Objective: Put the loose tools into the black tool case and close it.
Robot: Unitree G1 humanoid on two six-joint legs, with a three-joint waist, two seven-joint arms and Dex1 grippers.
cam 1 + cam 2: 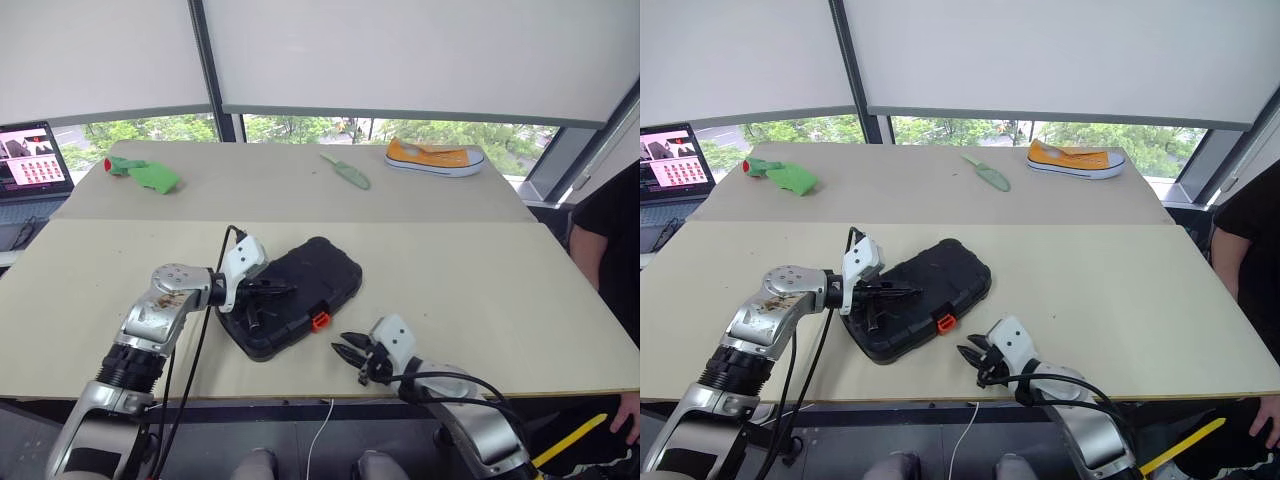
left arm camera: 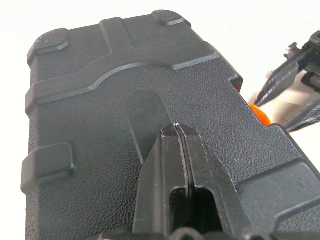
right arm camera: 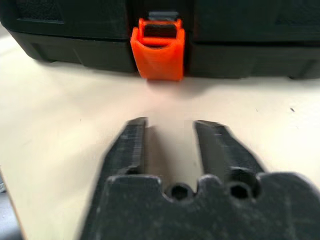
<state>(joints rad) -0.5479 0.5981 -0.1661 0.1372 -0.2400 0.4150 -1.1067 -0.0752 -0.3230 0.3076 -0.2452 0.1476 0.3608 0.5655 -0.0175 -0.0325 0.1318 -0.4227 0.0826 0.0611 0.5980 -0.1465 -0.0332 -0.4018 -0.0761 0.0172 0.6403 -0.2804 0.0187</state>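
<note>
Case lies shut, long axis diagonal, latch facing right gripper.

Beige table, closed black tool case, trowel, shoe

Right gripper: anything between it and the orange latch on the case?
Nothing visible. The right gripper points at the orange latch on the case front, with bare table between them and its fingers apart. The left gripper is shut, resting on the lid.
</note>
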